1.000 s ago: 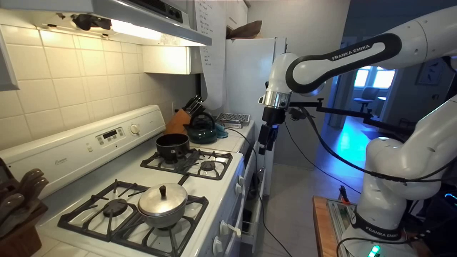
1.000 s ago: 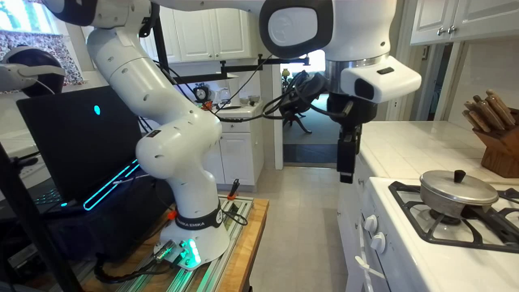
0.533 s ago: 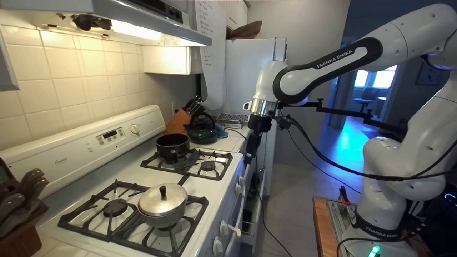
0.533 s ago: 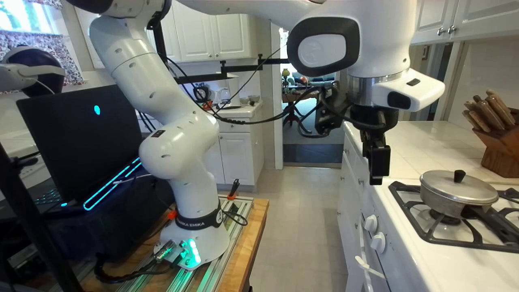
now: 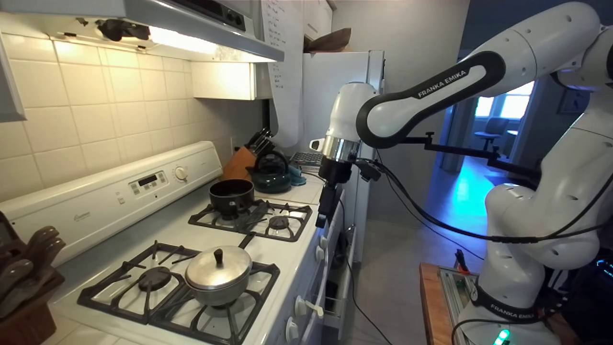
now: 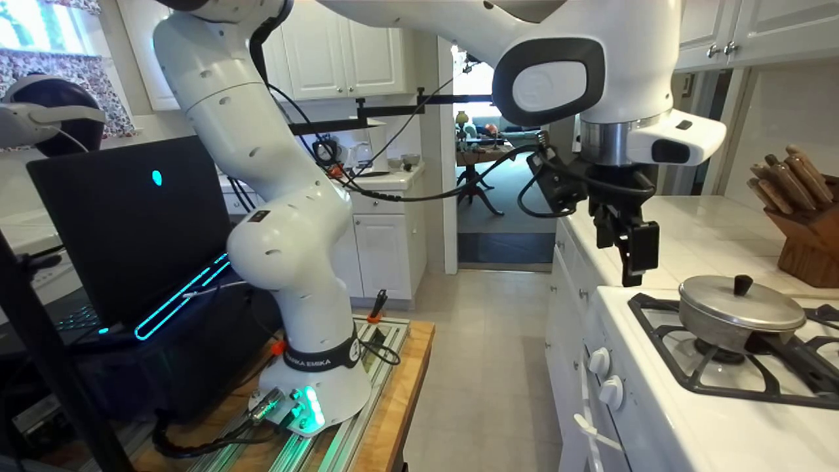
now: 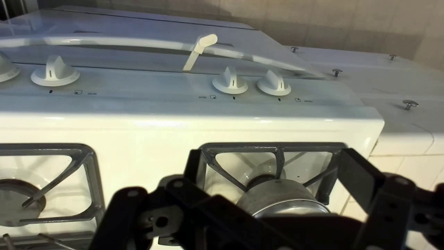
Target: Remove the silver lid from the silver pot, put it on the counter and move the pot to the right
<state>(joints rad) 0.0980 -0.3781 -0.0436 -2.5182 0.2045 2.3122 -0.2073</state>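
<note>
The silver lid (image 5: pixel 206 275), slightly domed with a black knob (image 6: pixel 742 284), sits on the silver pot (image 5: pixel 222 293). That pot (image 6: pixel 711 328) rests on a front burner grate, its dark handle (image 6: pixel 796 360) pointing along the stove. Over the stove's front edge hangs my gripper (image 6: pixel 619 263), tilted, apart from the pot and higher than the grates. In the wrist view the gripper (image 7: pixel 272 154) is wide open, with nothing held. Between and beyond its fingers show the pot's side (image 7: pixel 277 192) and a strip of the lid (image 7: pixel 295 207); the knob is hidden there by the gripper body.
A black pan (image 5: pixel 232 195) stands on a rear burner, with a dark green kettle (image 5: pixel 270 178) behind it. Tiled counter (image 6: pixel 655 226) and a wooden knife block (image 6: pixel 809 242) lie beyond the pot. The range hood (image 5: pixel 201 33) overhangs the stove. Burner knobs (image 7: pixel 55 74) line its front.
My arm has swung from over the floor toward the stove, and the gripper has tilted and turned so that both fingers show. It stays open. Pot and lid have not moved.
</note>
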